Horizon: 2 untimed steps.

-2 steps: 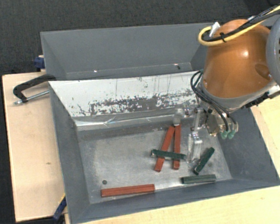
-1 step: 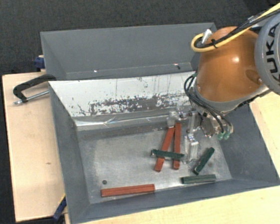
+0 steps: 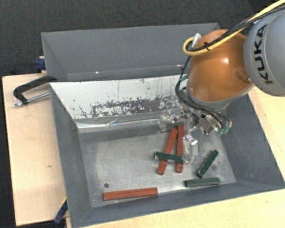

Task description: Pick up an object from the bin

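My gripper (image 3: 190,139) hangs low in the right middle of the bin, under the arm's orange cover. Just below and left of it two red-brown sticks (image 3: 171,147) lie side by side, slanting toward the back wall, and their upper ends reach in under the gripper. A short dark green stick (image 3: 168,157) lies across their lower ends. Another dark green stick (image 3: 208,163) lies tilted a little to the right of the gripper's tip. Whether anything is gripped cannot be made out.
A long red-brown stick (image 3: 129,193) lies flat along the front wall at the left. A dark green stick (image 3: 202,182) lies along the front wall at the right. A small dark speck (image 3: 106,186) sits on the floor at the left. The arm covers the bin's back right corner.
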Available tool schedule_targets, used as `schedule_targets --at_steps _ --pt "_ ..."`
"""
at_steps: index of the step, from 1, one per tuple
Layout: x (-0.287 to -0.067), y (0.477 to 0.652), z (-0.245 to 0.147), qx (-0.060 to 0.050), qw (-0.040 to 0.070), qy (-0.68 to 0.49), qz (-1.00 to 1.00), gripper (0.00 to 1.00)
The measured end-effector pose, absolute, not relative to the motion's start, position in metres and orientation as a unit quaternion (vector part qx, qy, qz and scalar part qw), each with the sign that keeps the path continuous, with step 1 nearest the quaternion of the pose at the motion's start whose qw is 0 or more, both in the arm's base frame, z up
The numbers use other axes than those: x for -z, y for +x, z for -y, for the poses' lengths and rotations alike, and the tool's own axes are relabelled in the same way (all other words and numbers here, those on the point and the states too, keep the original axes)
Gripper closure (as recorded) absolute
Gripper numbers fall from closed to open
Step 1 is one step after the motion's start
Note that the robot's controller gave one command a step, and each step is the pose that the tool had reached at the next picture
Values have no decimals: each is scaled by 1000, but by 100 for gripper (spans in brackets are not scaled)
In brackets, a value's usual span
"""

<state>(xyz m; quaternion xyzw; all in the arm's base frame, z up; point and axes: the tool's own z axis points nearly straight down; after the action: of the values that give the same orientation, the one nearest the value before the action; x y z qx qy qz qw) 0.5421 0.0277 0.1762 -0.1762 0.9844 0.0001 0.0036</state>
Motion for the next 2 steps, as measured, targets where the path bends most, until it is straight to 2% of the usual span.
schedule_targets --at_steps 1,2 --pt "-159 561 -19 0 3 -231 -973 0" --pt "-113 565 -15 0 2 -326 -945 0"
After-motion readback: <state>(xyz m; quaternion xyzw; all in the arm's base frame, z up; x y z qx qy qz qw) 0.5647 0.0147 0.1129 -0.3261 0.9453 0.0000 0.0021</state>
